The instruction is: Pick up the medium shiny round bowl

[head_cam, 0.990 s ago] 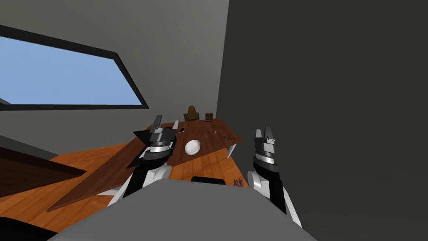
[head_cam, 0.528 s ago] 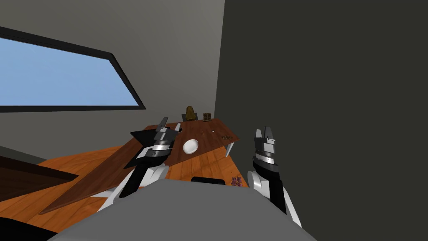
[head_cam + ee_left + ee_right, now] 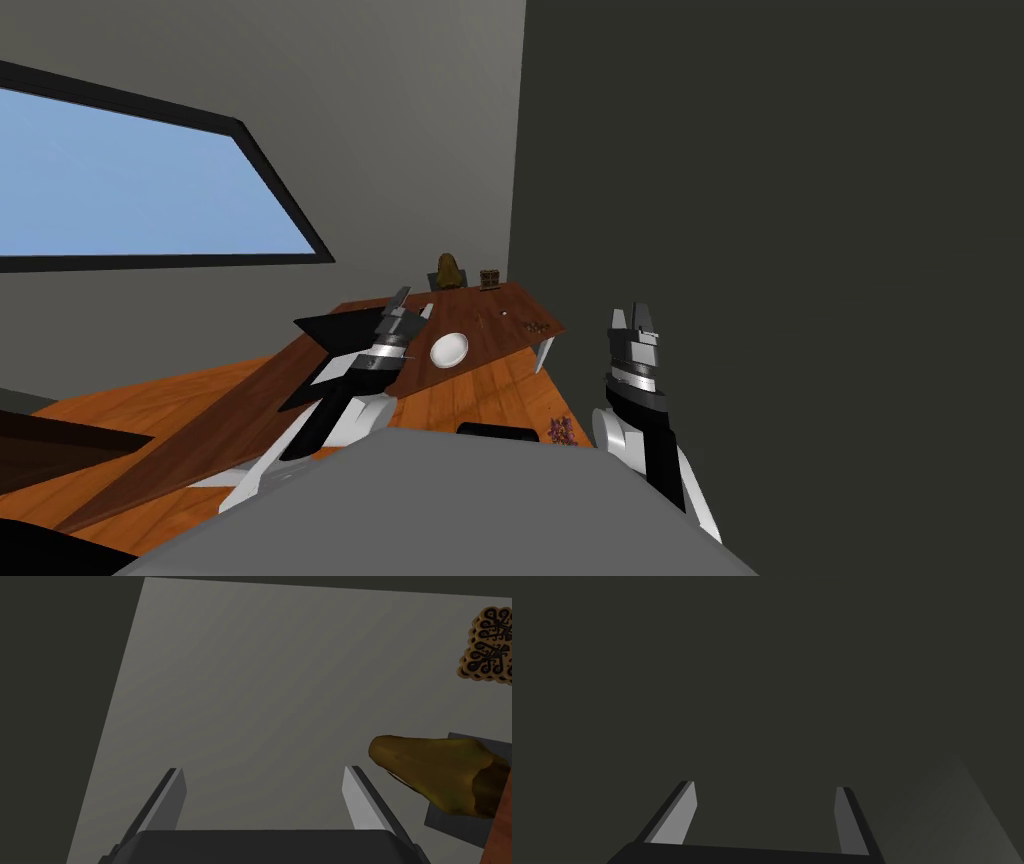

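Note:
A white round bowl (image 3: pixel 448 348) sits on a dark brown wooden table (image 3: pixel 500 330) ahead of me. My left gripper (image 3: pixel 404 300) is raised over the table just left of the bowl, open, with nothing between its fingers (image 3: pixel 176 796); it points at the grey wall past the table's far edge. My right gripper (image 3: pixel 636 318) hangs off the table's right side beside the dark wall, open and empty, its fingers (image 3: pixel 682 811) facing that wall.
A yellow-brown lumpy object (image 3: pixel 447 271) on a grey base and a small brown ornamental box (image 3: pixel 489 279) stand at the table's far edge. Small dark bits (image 3: pixel 536 326) lie near its right corner. A purple clump (image 3: pixel 561 431) lies on the orange wood floor. A window (image 3: pixel 140 190) is left.
I have turned a little, so the table and window slid left in the head view. My left gripper has moved a little right and down in that view, toward the bowl. The right arm has stayed put.

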You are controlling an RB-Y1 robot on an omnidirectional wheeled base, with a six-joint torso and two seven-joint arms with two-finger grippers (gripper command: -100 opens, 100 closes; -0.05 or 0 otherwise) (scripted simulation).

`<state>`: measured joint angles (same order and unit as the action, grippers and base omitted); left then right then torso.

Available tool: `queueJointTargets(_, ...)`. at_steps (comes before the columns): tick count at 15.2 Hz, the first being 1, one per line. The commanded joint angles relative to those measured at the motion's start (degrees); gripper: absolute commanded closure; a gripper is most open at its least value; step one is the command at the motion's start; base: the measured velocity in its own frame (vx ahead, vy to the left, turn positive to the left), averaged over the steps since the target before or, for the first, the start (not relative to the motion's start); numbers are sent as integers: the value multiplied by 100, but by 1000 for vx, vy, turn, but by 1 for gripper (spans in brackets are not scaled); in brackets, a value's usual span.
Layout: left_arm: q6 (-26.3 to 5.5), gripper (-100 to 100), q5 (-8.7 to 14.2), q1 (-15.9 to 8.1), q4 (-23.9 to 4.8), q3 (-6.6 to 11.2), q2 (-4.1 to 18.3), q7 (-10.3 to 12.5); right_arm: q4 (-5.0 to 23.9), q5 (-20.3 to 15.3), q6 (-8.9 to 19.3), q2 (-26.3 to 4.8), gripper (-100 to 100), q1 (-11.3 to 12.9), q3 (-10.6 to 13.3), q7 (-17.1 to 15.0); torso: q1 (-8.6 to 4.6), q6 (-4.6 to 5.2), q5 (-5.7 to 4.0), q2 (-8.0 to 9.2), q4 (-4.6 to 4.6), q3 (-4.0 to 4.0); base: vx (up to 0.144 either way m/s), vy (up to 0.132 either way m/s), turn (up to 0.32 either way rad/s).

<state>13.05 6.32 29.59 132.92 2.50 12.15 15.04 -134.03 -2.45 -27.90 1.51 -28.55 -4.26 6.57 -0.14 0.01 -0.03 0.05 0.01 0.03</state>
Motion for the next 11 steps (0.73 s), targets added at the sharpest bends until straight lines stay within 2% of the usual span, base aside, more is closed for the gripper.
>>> queueJointTargets(1,-286,-100,98,24,-128,59,73,91,0,0,0,0,0,0,0,0,0,0,0,0,0,0,-6,-39,-111)
queueJointTargets(3,-442,-100,98,24,-128,59,73,91,0,0,0,0,0,0,0,0,-1,0,0,0,0,0,-6,-34,-52)
queueJointTargets(6,-937,-100,280,23,-294,210,193,249,0,0,0,0,0,0,0,0,2,-1,0,-2,-1,-2,0,-33,-94)
queueJointTargets(11,-1415,-100,375,23,-383,290,247,330,0,0,0,0,0,0,0,0,3,0,1,-7,-1,-4,7,-29,-71)
